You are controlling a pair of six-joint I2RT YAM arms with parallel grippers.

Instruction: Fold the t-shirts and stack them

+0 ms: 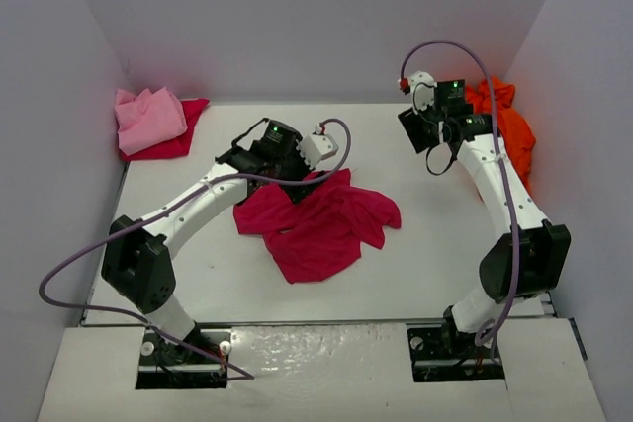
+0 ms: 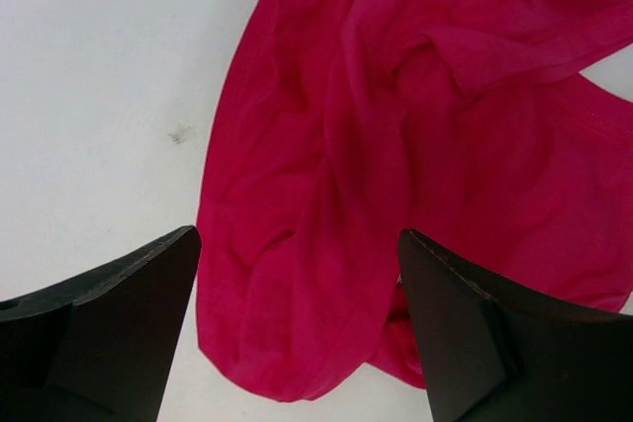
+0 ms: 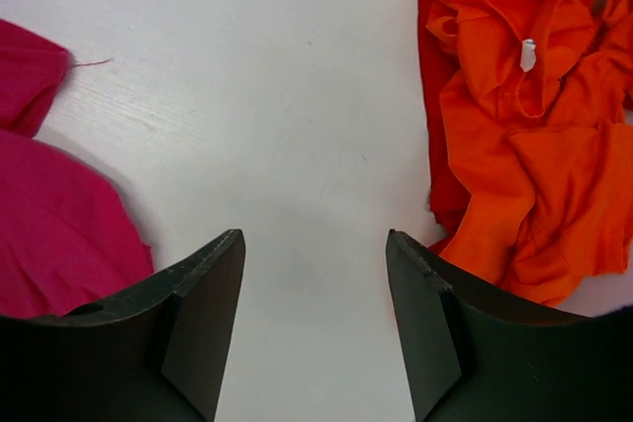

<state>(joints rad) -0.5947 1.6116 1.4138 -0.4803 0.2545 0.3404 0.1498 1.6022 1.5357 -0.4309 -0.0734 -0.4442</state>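
Left pincer [image 2: 297, 239] hung wide open and empty over the crumpled crimson t-shirt [image 1: 321, 224] at the middle of the white surface [image 1: 425, 264], its arm stretched forward. Right pincer [image 3: 315, 239], open and empty too, pointed down at the surface beside the orange t-shirt [image 1: 509, 126] by the right wall [image 1: 593, 96]. A pink t-shirt [image 1: 148, 118] lay on a red cloth [image 1: 188, 140] in the far left corner.

High overview, close downward wrist views — crimson shirt [image 1: 321, 224] shared
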